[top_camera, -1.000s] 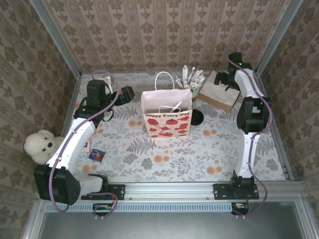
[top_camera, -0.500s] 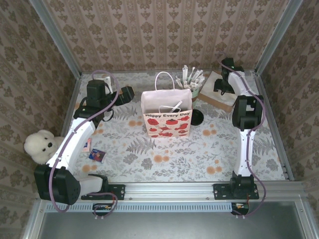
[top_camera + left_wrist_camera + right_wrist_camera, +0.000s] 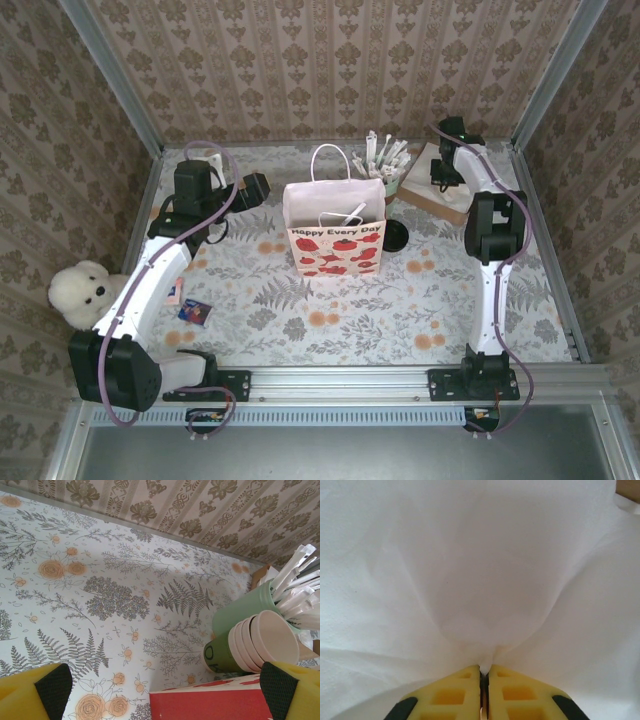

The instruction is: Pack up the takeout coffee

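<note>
The takeout coffee sits near the far edge of the table, right of the middle. It is tucked against the green cup of wrapped sticks and lies just behind the top edge of the red-printed gift bag. Its green wall and pale cream rim show plainly from the left wrist, and several rims seem nested one inside another, so it may be a small stack, not a single cup. I judge it very light, with a thin paper wall that would buckle under a hard squeeze. The rolled rim is its stiffest part, and the waxy outside is probably a little slippery. The safest hold would be a gentle pinch across the green wall just below the rim, or one finger inside the mouth and one outside. A grip on the outer cup alone could let the inner ones slide free. Whether it stands upright or leans I cannot tell. The left gripper hangs above the table beside the bag, jaws spread wide and holding nothing. The right gripper is at the far right corner, its yellow fingers pressed together on a fold of white tissue.
</note>
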Motion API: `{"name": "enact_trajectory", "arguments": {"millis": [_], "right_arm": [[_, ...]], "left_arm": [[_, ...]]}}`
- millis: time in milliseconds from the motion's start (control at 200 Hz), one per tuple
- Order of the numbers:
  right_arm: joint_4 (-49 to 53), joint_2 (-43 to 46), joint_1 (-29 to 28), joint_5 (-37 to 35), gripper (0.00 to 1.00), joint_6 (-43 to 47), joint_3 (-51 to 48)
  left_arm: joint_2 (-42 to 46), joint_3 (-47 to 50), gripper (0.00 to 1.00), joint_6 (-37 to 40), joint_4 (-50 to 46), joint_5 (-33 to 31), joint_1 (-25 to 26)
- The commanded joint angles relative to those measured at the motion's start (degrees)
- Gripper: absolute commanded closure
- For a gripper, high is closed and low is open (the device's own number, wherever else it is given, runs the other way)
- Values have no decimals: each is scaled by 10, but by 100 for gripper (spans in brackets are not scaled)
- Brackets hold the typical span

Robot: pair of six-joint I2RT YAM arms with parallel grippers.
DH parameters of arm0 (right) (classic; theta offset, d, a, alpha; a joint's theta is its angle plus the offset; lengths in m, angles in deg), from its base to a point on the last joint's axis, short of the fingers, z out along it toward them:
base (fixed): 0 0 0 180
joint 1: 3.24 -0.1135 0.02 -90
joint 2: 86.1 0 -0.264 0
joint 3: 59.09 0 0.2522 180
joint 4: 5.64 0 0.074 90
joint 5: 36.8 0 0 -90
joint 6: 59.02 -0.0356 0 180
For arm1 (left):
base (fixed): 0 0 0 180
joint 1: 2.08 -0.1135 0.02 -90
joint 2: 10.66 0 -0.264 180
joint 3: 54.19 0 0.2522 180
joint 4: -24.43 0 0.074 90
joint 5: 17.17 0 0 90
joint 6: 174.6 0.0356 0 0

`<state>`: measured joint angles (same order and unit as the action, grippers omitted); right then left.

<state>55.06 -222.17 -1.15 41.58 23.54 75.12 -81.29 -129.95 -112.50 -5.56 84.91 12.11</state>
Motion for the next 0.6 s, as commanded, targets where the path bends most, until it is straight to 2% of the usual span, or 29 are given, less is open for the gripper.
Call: {"name": "enact_trajectory", "arguments": {"millis": [0,150,595], "right_arm": [[-15,44,0,-16,93,1,-17],[-32,74,0,-24,100,2,-37],[-67,135,-1,-34,100,5,-88]], "left_arm": [[21,3,0,-5,4,8,-1],[23,3,0,-1,4,8,-1],[34,11,0,7,8,11,-1]]}}
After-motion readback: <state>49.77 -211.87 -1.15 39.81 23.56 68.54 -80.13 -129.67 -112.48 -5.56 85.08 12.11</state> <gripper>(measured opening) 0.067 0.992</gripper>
